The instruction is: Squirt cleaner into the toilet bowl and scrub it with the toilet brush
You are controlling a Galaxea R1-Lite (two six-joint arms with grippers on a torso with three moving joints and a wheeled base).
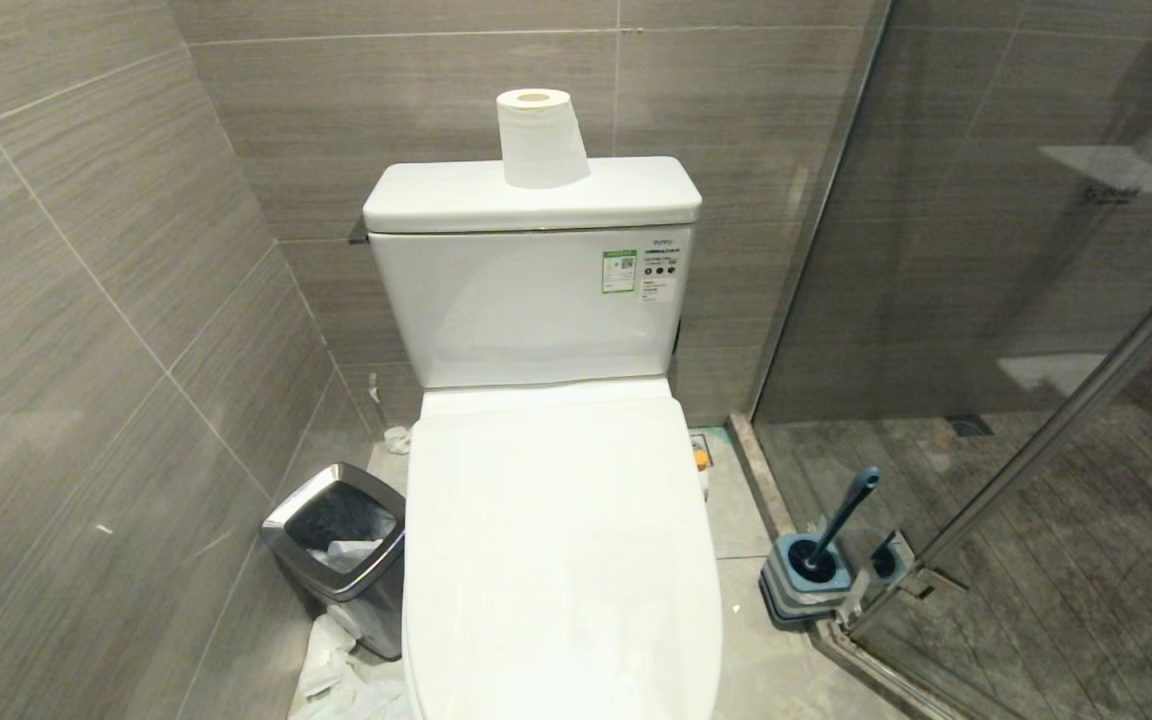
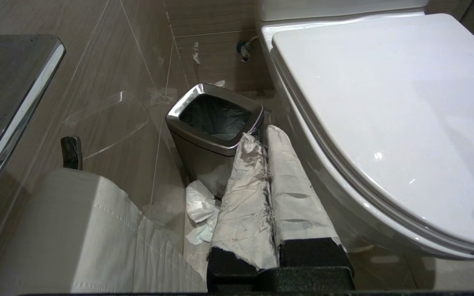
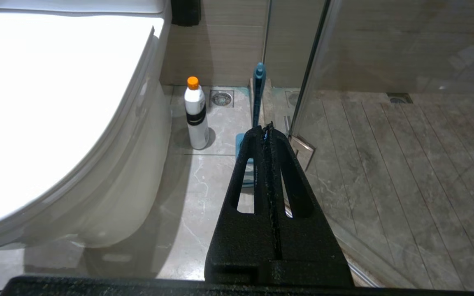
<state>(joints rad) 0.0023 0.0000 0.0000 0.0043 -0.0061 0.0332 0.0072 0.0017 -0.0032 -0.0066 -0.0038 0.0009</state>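
The toilet's white lid (image 1: pixel 556 540) lies shut over the toilet bowl, so the bowl's inside is hidden; its outer wall (image 3: pixel 130 172) shows. A cleaner bottle is in view. The slate-blue toilet brush (image 1: pixel 844 515) stands in its striped holder (image 1: pixel 804 590) on the floor right of the toilet, by the glass door. My left gripper (image 2: pixel 263 133), fingers wrapped in white paper, is shut and empty beside the toilet's left flank. Above the floor, in line with the brush handle (image 3: pixel 258 90), my right gripper (image 3: pixel 266 128) is shut and empty. Neither arm shows in the head view.
A white bottle with an orange cap (image 3: pixel 196 115) stands on the floor between toilet and brush. A steel-rimmed bin (image 1: pixel 341 545) sits left of the toilet with crumpled paper (image 1: pixel 336 670) beside it. A paper roll (image 1: pixel 539 135) tops the tank. A glass shower partition (image 1: pixel 986 300) closes the right.
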